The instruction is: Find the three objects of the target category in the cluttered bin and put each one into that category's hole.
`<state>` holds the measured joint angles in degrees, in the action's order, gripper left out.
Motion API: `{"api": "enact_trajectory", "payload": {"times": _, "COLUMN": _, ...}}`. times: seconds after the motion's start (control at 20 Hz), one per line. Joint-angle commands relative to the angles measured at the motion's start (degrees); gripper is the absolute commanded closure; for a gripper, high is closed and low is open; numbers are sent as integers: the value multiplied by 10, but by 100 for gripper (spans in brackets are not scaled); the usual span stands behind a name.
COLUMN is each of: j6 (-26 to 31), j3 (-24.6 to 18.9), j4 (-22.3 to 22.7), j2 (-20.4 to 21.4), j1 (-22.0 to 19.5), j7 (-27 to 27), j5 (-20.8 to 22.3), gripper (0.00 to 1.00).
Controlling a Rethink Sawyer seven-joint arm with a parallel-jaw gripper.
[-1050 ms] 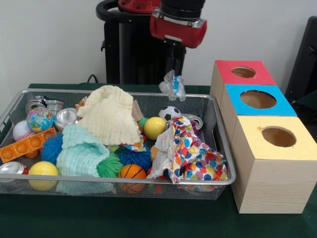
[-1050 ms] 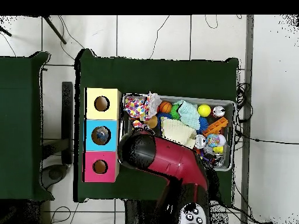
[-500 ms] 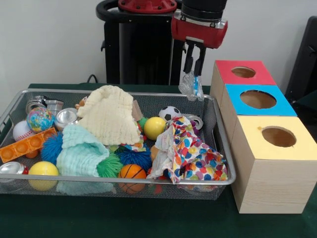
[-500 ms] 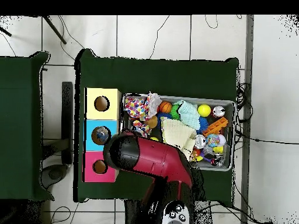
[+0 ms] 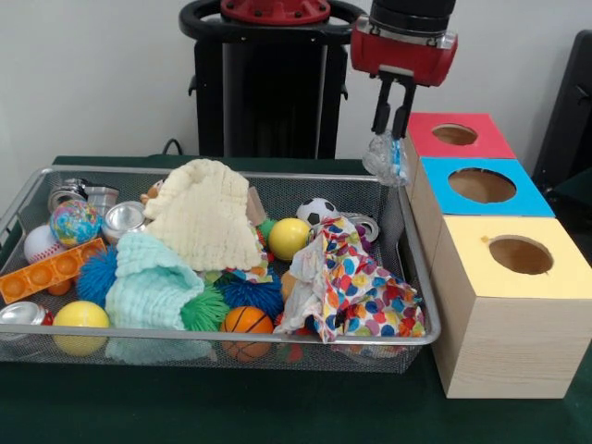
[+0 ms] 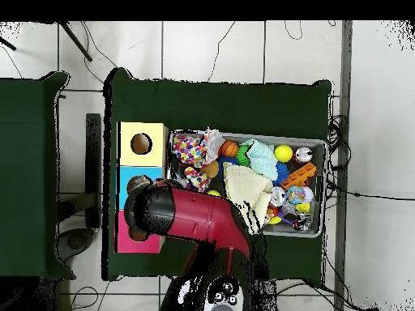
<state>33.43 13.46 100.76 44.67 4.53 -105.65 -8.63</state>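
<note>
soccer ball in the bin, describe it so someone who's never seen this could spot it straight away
Start at the wire mesh bin left of the three coloured boxes and look along its far side. The soccer ball sits just right of the plain yellow ball, behind the spotted cloth. It is the only white ball with black patches.

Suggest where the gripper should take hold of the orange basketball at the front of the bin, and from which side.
Come straight down on the orange basketball and pinch across its round middle. The basket's front rim and the colourful dotted cloth crowd its sides, so only the top looks open.
</note>
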Motion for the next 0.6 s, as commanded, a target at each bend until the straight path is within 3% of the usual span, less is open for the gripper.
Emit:
{"api": "enact_trajectory", "payload": {"times": 0.05, "j6": 97, "j3": -17, "j4": -45, "j2": -6, "j1": 26, "j7": -103, "j5": 4, "gripper": 100}}
{"api": "enact_trajectory", "payload": {"times": 0.6, "j6": 86, "j3": -6, "j4": -56, "j2": -28, "j1": 65, "j7": -139, "j5": -12, "gripper": 100}}
